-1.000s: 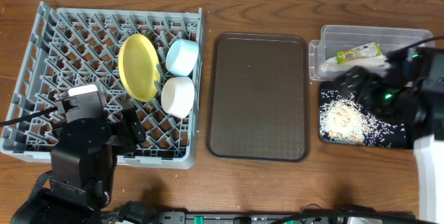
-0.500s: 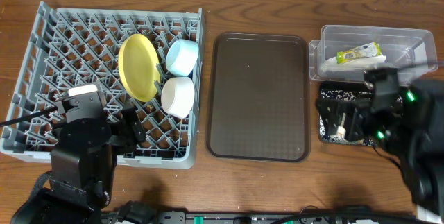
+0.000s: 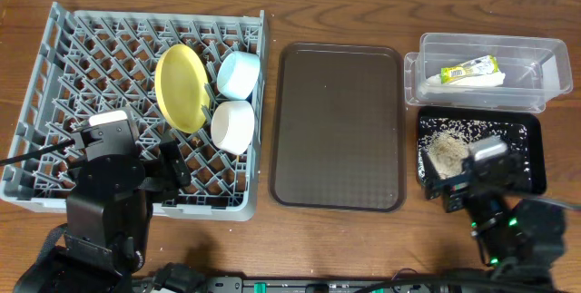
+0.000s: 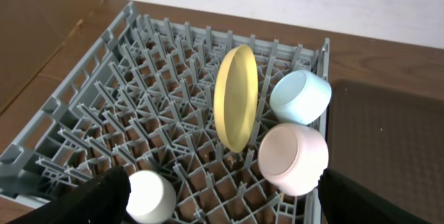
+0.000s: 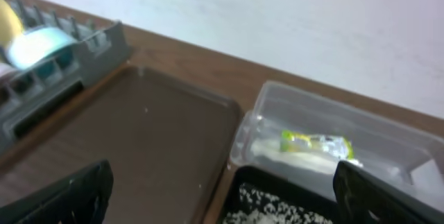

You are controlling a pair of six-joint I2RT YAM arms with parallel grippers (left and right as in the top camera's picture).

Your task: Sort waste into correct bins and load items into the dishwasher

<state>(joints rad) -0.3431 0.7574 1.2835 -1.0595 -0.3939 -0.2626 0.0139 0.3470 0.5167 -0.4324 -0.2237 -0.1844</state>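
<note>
Both jaws spread wide, apparently empty.

The wooden table (image 3: 363, 7) carries a grey dish rack (image 3: 82, 66), brown tray (image 3: 340, 125), clear tub (image 3: 490, 37) and black tray (image 3: 536, 148).

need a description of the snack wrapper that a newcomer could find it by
At the far right of the table stands a clear plastic tub, just beyond the black tray holding rice. The wrapper lies inside the tub against a white napkin. It is the only green-and-yellow thing there.
</note>
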